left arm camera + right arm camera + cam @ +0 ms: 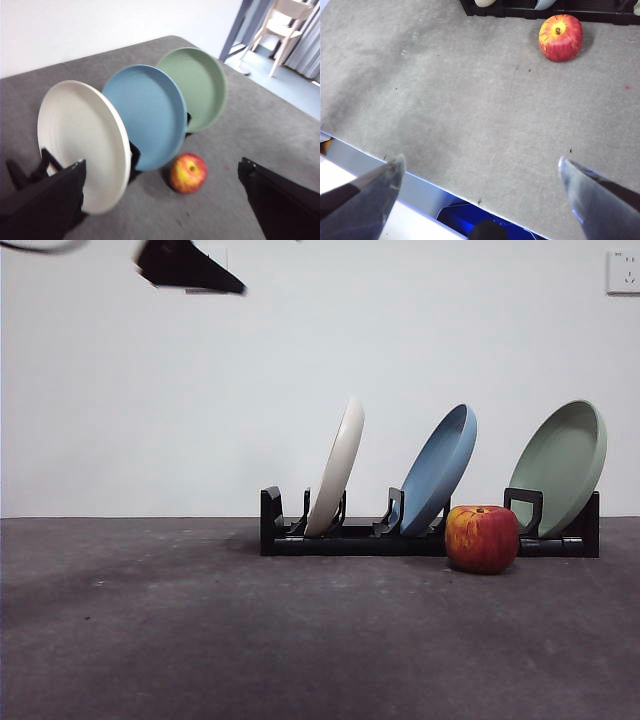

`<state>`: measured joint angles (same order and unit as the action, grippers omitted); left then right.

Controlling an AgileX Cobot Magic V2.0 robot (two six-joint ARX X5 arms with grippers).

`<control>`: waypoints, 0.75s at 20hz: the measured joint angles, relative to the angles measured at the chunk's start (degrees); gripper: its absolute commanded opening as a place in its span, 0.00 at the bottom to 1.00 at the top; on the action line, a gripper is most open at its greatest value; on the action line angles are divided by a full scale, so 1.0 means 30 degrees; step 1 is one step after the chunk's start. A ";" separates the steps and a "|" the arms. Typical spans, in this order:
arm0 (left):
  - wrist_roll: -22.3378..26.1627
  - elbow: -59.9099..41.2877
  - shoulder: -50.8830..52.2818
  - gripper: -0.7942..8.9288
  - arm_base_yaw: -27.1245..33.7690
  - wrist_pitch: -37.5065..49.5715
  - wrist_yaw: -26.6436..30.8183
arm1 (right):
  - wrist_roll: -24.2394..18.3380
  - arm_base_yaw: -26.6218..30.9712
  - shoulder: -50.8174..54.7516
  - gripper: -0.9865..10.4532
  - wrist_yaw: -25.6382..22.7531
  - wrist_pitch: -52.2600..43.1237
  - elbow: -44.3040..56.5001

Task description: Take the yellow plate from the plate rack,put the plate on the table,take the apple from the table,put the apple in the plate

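Observation:
The cream yellow plate point(338, 472) stands on edge in the left slot of the black plate rack point(350, 540). The red apple point(482, 538) sits on the grey table point(200, 620) just in front of the rack, between the blue and green plates. My left gripper point(160, 200) is open and empty, in the air off the rack's left end, facing the yellow plate point(75, 135) and the apple point(188, 173). It shows as a black tip point(190, 268) at the top left. My right gripper point(480, 190) is open and empty above the table's near edge, far from the apple point(560, 31).
A blue plate point(440, 470) stands in the rack's middle slot and a sage-green plate point(565, 462) in the right slot. A white wall lies behind the rack. A chair point(287, 25) stands off the table's right end.

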<state>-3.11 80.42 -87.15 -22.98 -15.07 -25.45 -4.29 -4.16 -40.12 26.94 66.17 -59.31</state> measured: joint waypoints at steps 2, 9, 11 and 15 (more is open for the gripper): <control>0.0000 0.1581 -0.1989 0.63 -0.0430 0.0270 0.0517 | 0.0000 0.0000 -0.0102 0.65 0.0000 -0.0007 0.0000; -0.0160 0.4838 -0.7417 0.63 -0.0903 0.1537 0.1734 | 0.0000 0.0000 -0.0189 0.65 0.0000 -0.0044 0.0000; -0.0408 0.4838 -0.8524 0.63 -0.0954 0.2302 0.1953 | 0.0007 0.0000 -0.0189 0.65 0.0000 -0.0051 0.0000; -0.0743 0.4838 -0.9938 0.62 -0.1297 0.3490 0.2543 | 0.0146 0.0000 -0.0328 0.65 0.0000 -0.0058 0.0000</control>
<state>-5.34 94.94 -116.97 -26.87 -4.60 -17.82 -3.86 -4.16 -41.10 26.94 66.00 -59.31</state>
